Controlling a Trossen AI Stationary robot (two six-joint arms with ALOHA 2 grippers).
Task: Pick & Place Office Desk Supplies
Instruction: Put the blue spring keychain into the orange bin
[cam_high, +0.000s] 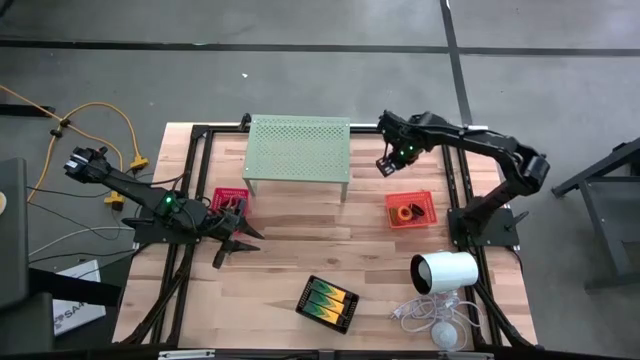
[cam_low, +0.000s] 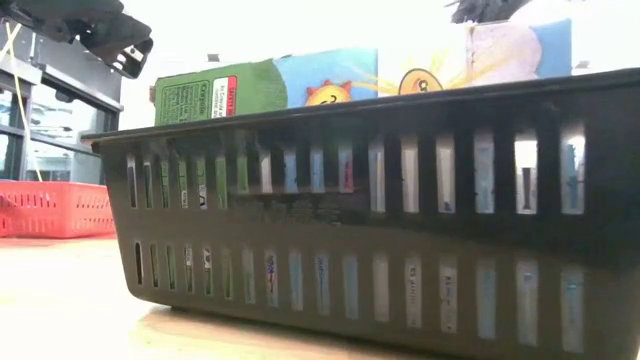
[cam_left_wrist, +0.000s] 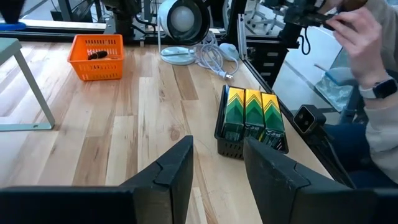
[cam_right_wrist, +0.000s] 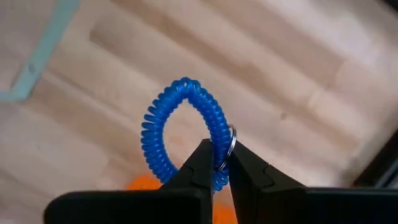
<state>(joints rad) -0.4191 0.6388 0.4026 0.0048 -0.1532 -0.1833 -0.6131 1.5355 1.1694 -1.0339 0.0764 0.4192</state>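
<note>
The pale green stand (cam_high: 298, 150) blocks the desk's (cam_high: 280, 260) far edge; the black tray (cam_high: 327, 303) and white cylinder (cam_high: 445, 271) crowd the near side. The middle looks open.

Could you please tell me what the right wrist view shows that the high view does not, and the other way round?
Only the right wrist view shows the right end effector shut on a blue coiled ring with a small metal ring. Only the high view shows the red tray, black tray and left end effector. Both show the wooden table and something orange below the right end effector.
</note>
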